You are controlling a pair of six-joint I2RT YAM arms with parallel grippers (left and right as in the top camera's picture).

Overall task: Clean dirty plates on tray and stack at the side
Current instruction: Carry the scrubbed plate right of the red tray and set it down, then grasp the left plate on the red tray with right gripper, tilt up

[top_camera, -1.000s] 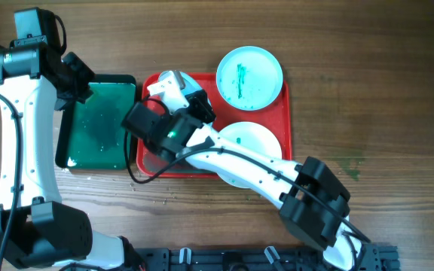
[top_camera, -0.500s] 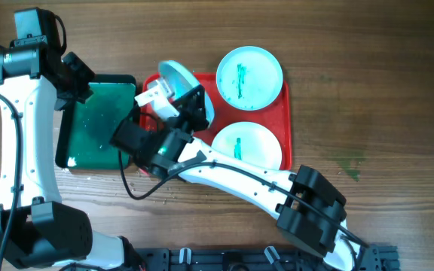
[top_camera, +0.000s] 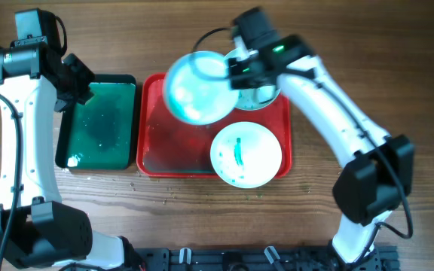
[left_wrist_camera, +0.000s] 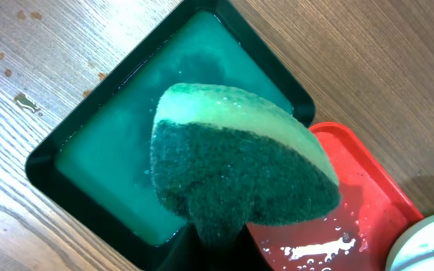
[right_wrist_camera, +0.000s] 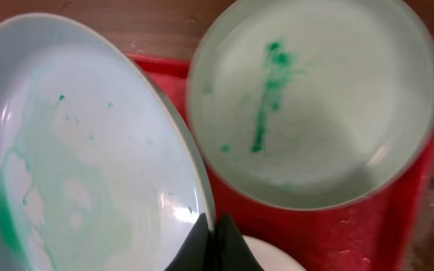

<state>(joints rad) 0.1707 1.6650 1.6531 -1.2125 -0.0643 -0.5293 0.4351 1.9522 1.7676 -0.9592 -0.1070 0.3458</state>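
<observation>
While your right gripper (right_wrist_camera: 211, 239) pinches the rim of the smeared round white plate (top_camera: 198, 89) above the large red plastic tray (top_camera: 173, 162), your left gripper (top_camera: 81, 84) clamps the green sponge (left_wrist_camera: 239, 169) | the plate lies to the sponge's right.

1. On my overhead feed the lifted plate (top_camera: 198, 88) is a blur. I can't read its paint marks there, and it covers part of the red tray (top_camera: 164, 147).
2. The far plate (top_camera: 261, 99) sits mostly hidden under the right arm (top_camera: 315, 83).
3. On the right wrist feed the right gripper (right_wrist_camera: 213, 242) shows only dark tips at the bottom edge, and the third plate (right_wrist_camera: 277, 262) is a cut-off sliver.
4. On the left wrist feed the sponge (left_wrist_camera: 239, 162) hides nearly all of the left gripper (left_wrist_camera: 215, 252), and the green tray (left_wrist_camera: 104, 158) runs off the bottom edge.
</observation>
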